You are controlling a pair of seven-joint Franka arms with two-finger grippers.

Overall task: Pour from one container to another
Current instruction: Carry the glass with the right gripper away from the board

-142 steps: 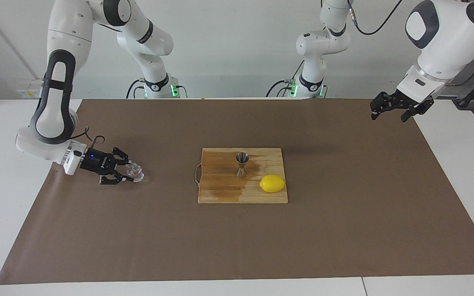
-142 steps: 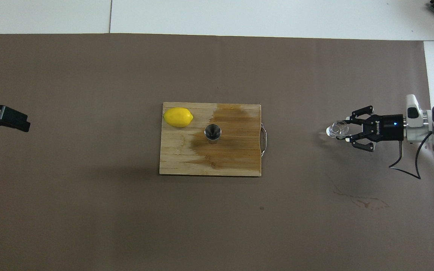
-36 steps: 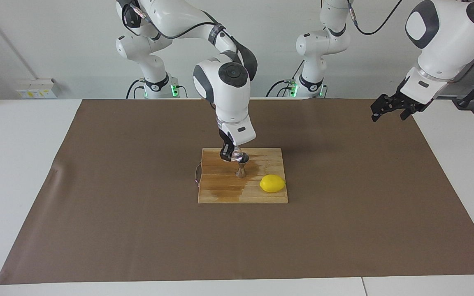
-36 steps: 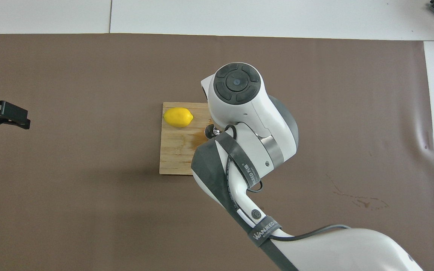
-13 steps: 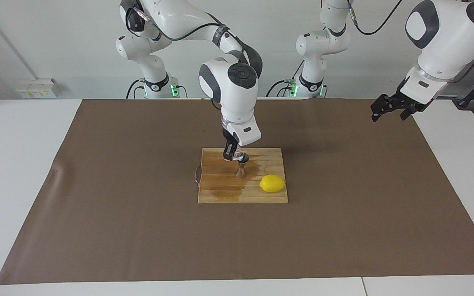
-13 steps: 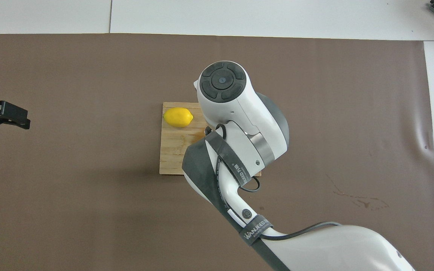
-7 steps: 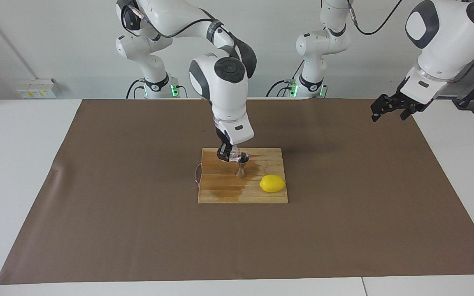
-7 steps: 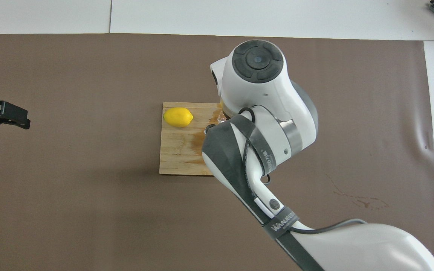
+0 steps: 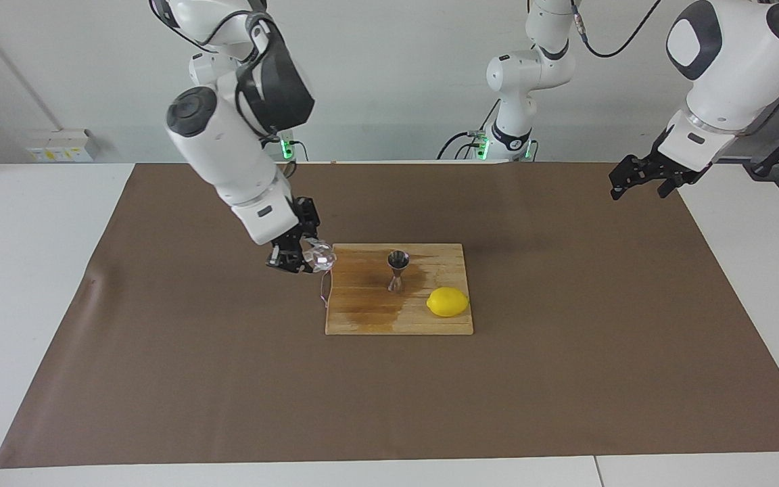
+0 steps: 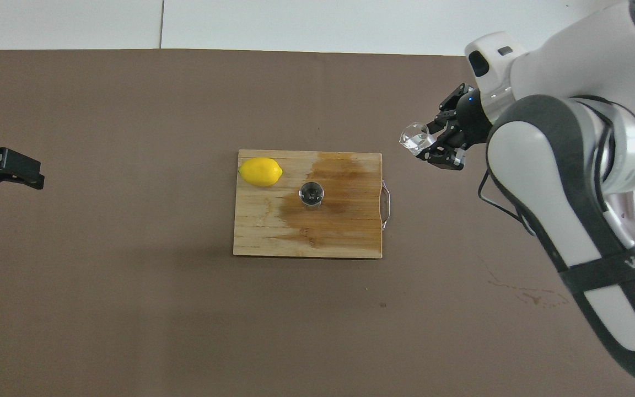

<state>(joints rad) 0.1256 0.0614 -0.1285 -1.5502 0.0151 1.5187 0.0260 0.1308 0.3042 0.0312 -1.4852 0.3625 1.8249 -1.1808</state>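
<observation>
Right gripper [image 9: 300,259] raised with fingers clamped on the glass cup; left gripper [image 9: 643,177] waits, spread wide

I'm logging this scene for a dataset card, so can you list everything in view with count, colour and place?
glass cup: one, clear, held in the air by the right gripper, over the brown mat by the board's handle end.
jigger: one, silvery steel, upright on the cutting board.
lemon: one, yellow, on the board, farther from the robots than the jigger.
cutting board: one, light wood with a dark wet patch, mid-table.
mat: one, brown, covering the table.
right gripper: one, black, shut on the glass cup.
left gripper: one, black, open, waiting over the left arm's end of the mat.
</observation>
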